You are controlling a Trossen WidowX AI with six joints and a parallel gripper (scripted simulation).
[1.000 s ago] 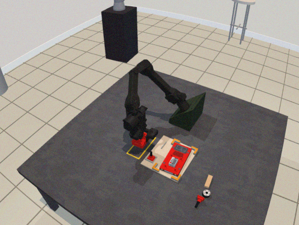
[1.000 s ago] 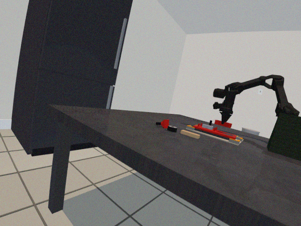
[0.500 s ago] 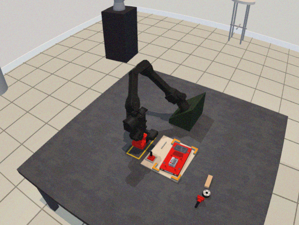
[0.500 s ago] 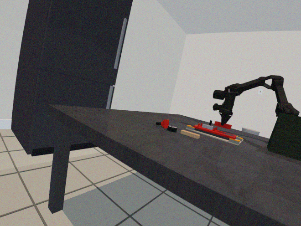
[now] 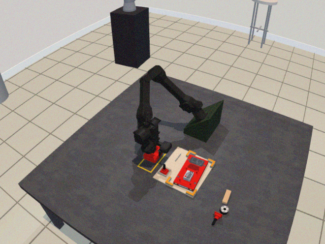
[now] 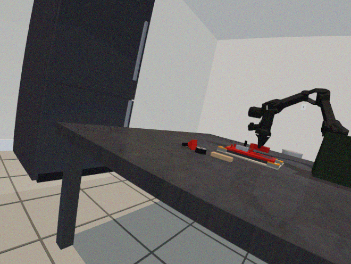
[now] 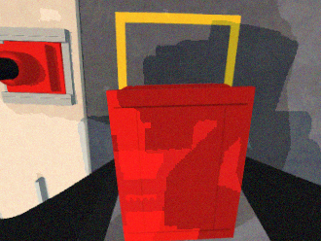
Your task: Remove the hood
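Note:
The hood (image 5: 151, 157) (image 6: 265, 148) (image 7: 180, 160) is a flat red panel. My gripper (image 5: 156, 150) (image 6: 260, 146) (image 7: 177, 163) is shut on it, with one black finger at each side in the wrist view. The hood hangs level, a little above the table. The marked area (image 5: 144, 168) (image 7: 180, 18) is a yellow outline on the table. The hood is over its rear part and hides that part; the front end of the outline shows beyond the hood in the wrist view. The red toy car (image 5: 197, 174) (image 6: 247, 153) stands hoodless, with its grey engine (image 5: 188, 175) exposed.
A beige board (image 5: 172, 161) (image 7: 44, 141) under the car carries a red shifter (image 5: 164, 170) (image 7: 44, 73) with a black lever near the marked area. A wood block (image 5: 226, 197) (image 6: 221, 156), a wheel (image 5: 224, 209) (image 6: 200, 150) and a red-and-black piece (image 5: 217, 215) (image 6: 193, 145) lie farther off. A dark green wedge (image 5: 210, 128) (image 6: 332, 162) stands behind.

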